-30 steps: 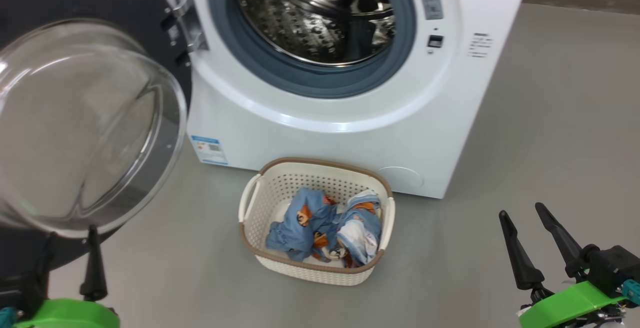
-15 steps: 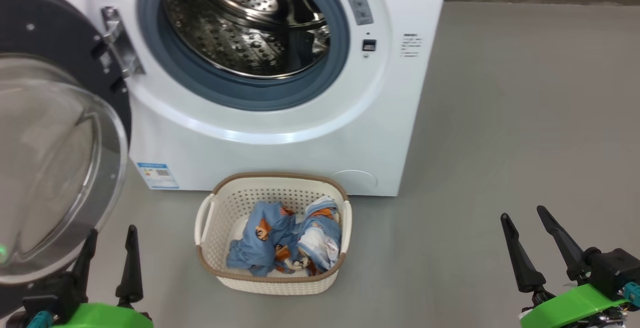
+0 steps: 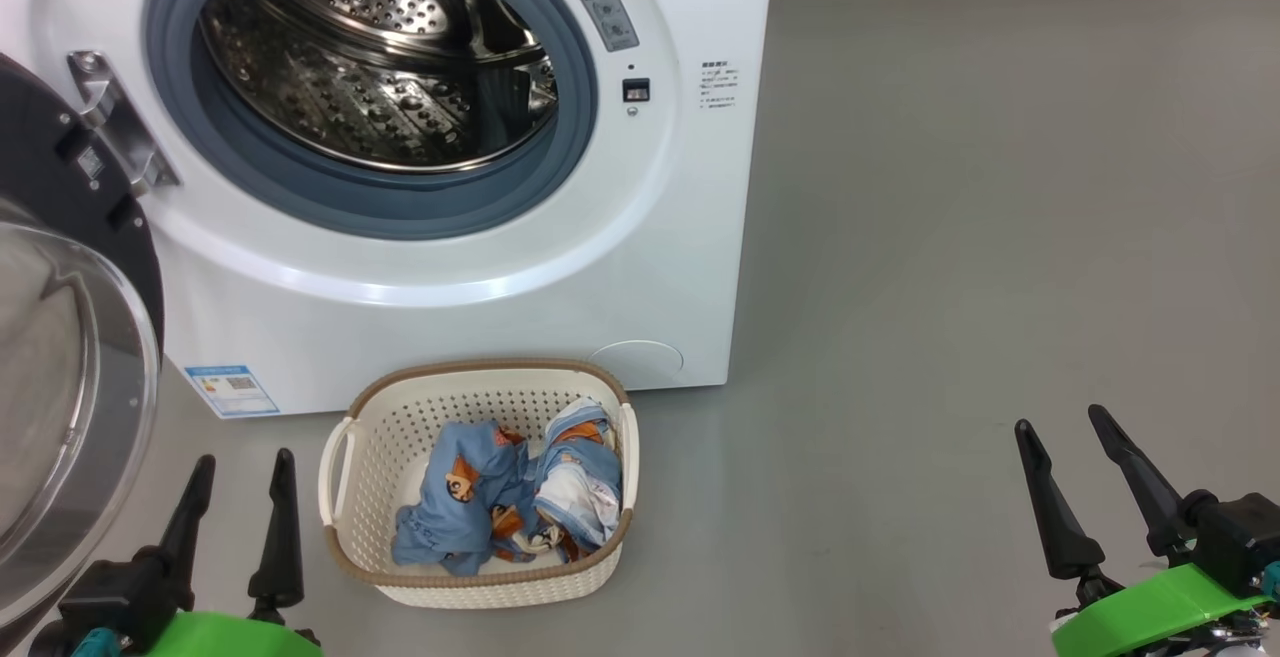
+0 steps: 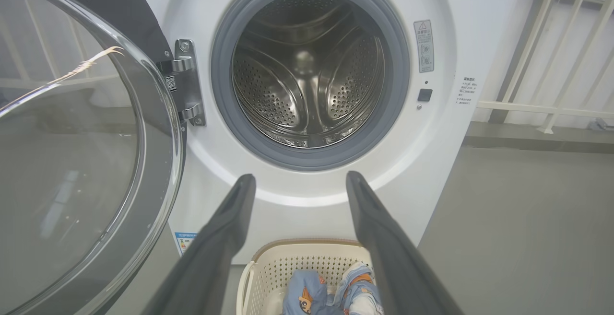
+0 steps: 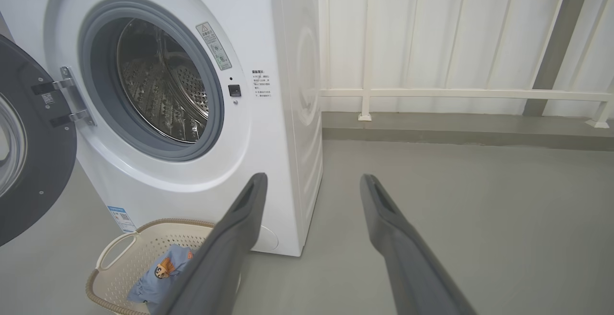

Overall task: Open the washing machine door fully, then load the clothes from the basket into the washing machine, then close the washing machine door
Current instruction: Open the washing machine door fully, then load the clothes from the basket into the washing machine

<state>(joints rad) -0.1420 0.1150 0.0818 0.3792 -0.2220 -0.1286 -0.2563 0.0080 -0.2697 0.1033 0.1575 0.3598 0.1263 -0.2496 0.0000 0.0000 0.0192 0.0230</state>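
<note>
While the washing machine door [image 3: 70,367] hangs open, clothes [image 3: 510,507] in basket [image 3: 482,589]

Black tapered fingers [image 3: 281,527], green wrist housings [image 3: 1150,615]

Light: bright, even and diffuse across the grey floor [image 3: 950,237].
Shadows: faint and soft-edged under the basket [image 3: 490,592] and along the washing machine [image 3: 480,327] base.
Glare: highlights on the steel drum [image 3: 370,87]; reflections in the washing machine door [image 4: 72,161] glass.
Focus: sharp, no motion blur.
Distortion: wrist views slant the railing [image 5: 455,93] posts toward the right edge.
</note>
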